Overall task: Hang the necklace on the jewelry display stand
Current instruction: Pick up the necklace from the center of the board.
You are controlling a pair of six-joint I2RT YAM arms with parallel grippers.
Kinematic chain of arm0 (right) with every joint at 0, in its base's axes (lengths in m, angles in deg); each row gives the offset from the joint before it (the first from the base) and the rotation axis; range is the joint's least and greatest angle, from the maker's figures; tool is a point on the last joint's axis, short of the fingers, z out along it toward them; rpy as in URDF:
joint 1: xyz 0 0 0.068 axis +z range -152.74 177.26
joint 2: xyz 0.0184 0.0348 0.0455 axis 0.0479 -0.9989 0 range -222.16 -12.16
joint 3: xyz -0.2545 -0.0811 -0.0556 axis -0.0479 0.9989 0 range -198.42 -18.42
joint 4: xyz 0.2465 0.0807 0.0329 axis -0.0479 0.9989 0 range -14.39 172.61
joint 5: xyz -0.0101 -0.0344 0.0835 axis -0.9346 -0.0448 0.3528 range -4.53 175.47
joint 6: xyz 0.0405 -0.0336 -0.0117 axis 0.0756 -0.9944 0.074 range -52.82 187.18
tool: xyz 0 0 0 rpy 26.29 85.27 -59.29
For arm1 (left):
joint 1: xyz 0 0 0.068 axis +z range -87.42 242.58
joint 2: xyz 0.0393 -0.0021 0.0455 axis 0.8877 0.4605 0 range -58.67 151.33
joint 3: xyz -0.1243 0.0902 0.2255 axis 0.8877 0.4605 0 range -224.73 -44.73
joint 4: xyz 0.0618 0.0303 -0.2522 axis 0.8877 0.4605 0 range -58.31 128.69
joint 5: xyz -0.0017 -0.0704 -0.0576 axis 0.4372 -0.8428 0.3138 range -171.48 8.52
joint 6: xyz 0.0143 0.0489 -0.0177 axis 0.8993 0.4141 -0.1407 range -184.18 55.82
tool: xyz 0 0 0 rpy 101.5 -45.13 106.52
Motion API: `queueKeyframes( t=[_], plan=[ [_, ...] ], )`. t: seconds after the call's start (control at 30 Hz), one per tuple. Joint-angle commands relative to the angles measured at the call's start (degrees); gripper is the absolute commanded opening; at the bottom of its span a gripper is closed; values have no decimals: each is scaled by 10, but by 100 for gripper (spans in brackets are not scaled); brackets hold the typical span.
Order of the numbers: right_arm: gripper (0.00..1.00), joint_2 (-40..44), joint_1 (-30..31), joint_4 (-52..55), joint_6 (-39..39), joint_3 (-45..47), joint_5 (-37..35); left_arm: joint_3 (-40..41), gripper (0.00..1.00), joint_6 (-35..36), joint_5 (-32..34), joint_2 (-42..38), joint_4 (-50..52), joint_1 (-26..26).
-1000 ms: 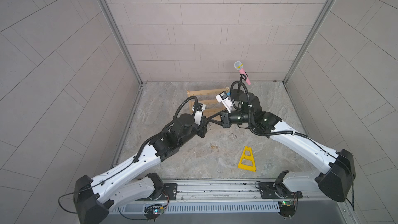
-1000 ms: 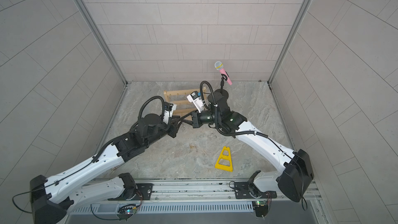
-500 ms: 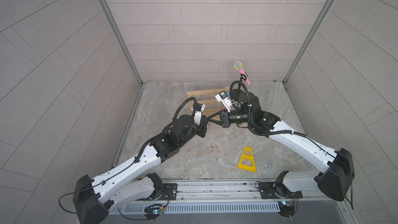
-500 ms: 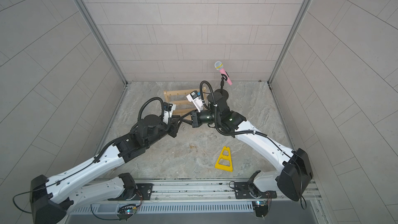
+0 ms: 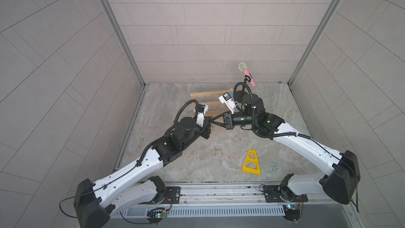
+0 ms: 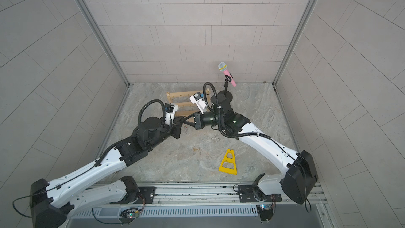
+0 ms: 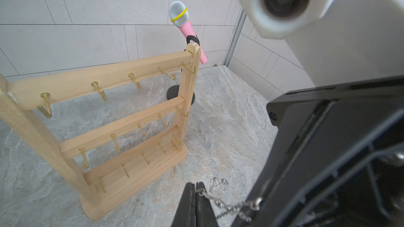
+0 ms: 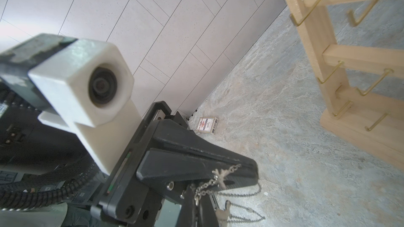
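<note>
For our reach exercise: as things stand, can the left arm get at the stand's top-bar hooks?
Probably yes: the jewelry display stand faces the left gripper with bare hooks, nothing between. The right gripper also pinches the necklace, tethering it.

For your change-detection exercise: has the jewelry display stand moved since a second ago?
No. In both top views the jewelry display stand keeps its place beside the microphone stand.

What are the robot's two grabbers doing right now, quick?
Left gripper: closed, pinching the necklace.
Right gripper: closed, holding the same necklace.
</note>
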Motion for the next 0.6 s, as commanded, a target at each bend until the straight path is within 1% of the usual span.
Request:
queueKeyframes(
  t=[0.0,0.07,0.2,0.4,0.47,0.57],
  plan=[
    [0,-4,0,-23,12,8,14,9,2,4,8,-12,-23,-2],
    [1,-3,-4,-45,28,18,21,11,1,2,13,-16,-27,-2],
    [9,-2,-12,-78,51,33,29,16,0,-2,22,-26,-28,-2],
    [15,-1,-17,-102,68,45,40,18,0,-6,28,-31,-29,0],
    [16,-1,-17,-109,72,47,44,19,0,-8,27,-30,-31,-1],
    [11,-1,-18,-112,74,51,46,19,0,-9,27,-31,-33,-1]
  ],
)
